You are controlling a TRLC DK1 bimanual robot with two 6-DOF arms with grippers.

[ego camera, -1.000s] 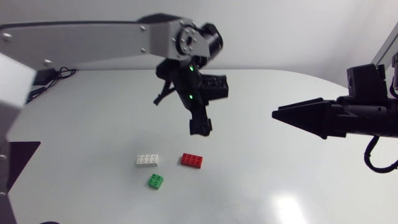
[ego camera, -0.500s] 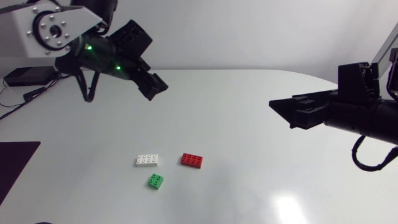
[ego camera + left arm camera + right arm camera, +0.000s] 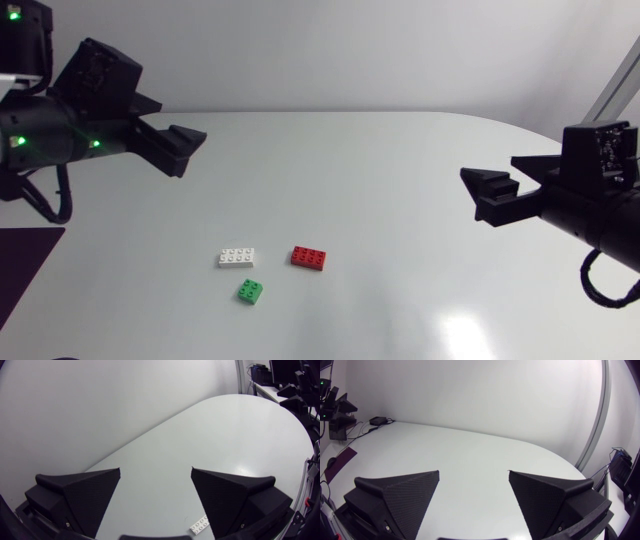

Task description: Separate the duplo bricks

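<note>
l gripper (image 3: 188,151) & r gripper (image 3: 477,196) hover at opp sides of table (image 3: 400,150), pointing inward, fingers wide apart

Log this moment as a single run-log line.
left jaws: open, empty, at left | right jaws: open, empty, at right | white brick, red brick, green brick: lying apart on table

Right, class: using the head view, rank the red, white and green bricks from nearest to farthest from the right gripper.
1. Red brick, rightmost of the group, nearest the right gripper.
2. Green brick, at the front, and white brick, on the left: too close to call.
</note>
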